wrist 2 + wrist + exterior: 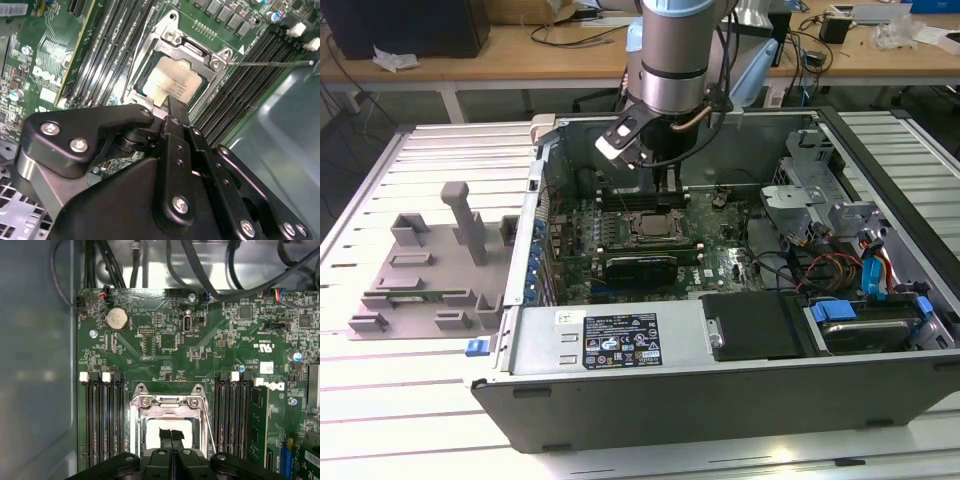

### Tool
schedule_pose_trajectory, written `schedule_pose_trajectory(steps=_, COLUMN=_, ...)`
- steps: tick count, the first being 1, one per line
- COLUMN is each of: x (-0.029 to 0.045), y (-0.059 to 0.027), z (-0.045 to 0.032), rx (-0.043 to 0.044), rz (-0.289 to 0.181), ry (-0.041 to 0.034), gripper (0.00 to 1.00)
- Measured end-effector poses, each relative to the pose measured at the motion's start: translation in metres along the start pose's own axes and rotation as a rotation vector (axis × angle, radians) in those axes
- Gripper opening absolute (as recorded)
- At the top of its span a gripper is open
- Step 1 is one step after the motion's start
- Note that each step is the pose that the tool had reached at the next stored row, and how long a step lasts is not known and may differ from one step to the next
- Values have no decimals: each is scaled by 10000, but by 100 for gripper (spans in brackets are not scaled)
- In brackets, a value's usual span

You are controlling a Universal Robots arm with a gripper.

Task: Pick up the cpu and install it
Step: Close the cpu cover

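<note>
The cpu (172, 82) lies flat inside the metal-framed motherboard socket (192, 52), its pale silver top showing. In the first wrist view the cpu (152, 432) is a bright square inside the socket frame (167, 401). My gripper (175, 104) hangs just over the cpu's edge with its two thin black fingers pressed together and nothing between them. In the first wrist view the gripper (171, 435) has its dark tips over the cpu's middle. In the exterior view the gripper (667, 188) reaches down into the open computer case, close behind the socket (648, 228).
A grey fixture tray (425, 270) with upright posts sits on the table at the exterior view's left. Memory slots (102, 415) flank the socket. Drive bays and coloured cables (850, 260) fill the case at the exterior view's right. The case walls (720, 385) enclose the board.
</note>
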State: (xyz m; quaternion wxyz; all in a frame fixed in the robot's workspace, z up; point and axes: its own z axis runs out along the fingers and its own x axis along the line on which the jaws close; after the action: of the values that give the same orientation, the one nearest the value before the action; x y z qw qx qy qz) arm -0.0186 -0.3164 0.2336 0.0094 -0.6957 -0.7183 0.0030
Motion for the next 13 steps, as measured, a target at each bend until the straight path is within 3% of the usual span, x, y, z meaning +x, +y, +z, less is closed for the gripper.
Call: schedule_pose_trajectory(steps=13, x=0, y=0, z=3, rx=31, rz=-3401, ry=-59, gripper=11)
